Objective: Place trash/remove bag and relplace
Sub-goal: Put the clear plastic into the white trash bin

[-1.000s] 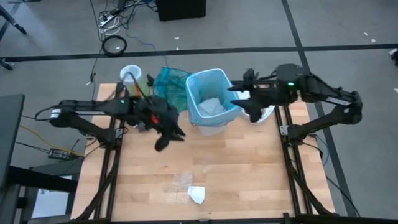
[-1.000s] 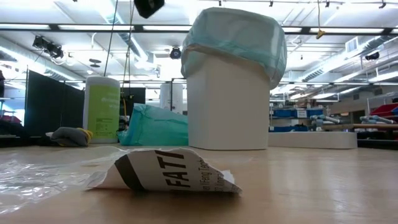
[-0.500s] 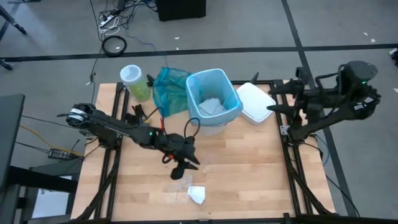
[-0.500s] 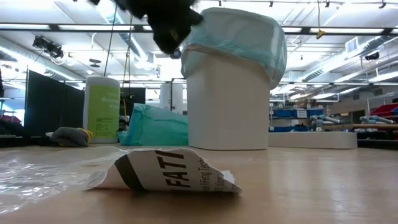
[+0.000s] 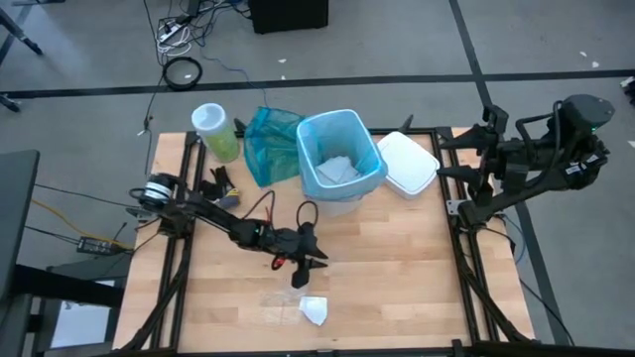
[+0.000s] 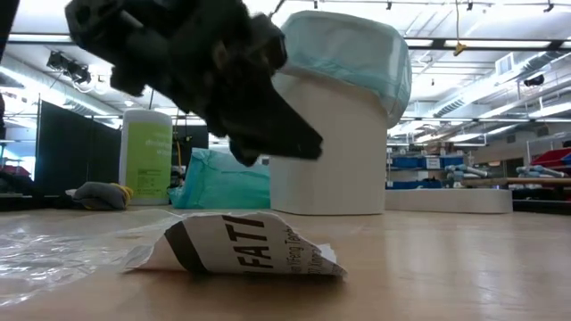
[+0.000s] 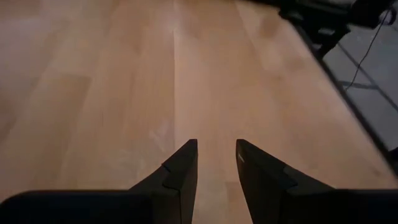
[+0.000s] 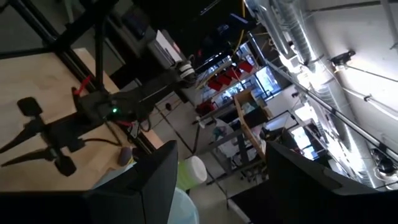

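Wooden bench [image 5: 397, 268]: blue-lined bin [image 5: 339, 159] holding white paper, teal bag [image 5: 268, 142], green canister [image 5: 213, 131], white lid [image 5: 409, 162], crumpled scrap [image 5: 315, 310] near left pincer [image 5: 301, 278].

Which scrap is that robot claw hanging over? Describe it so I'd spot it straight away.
Start at the white bin with the sky-blue liner at the far middle of the wooden table. Come toward the near edge, past the left gripper, to a crumpled white paper. Unlike the clear plastic film beside it, it's opaque, with bold dark lettering.
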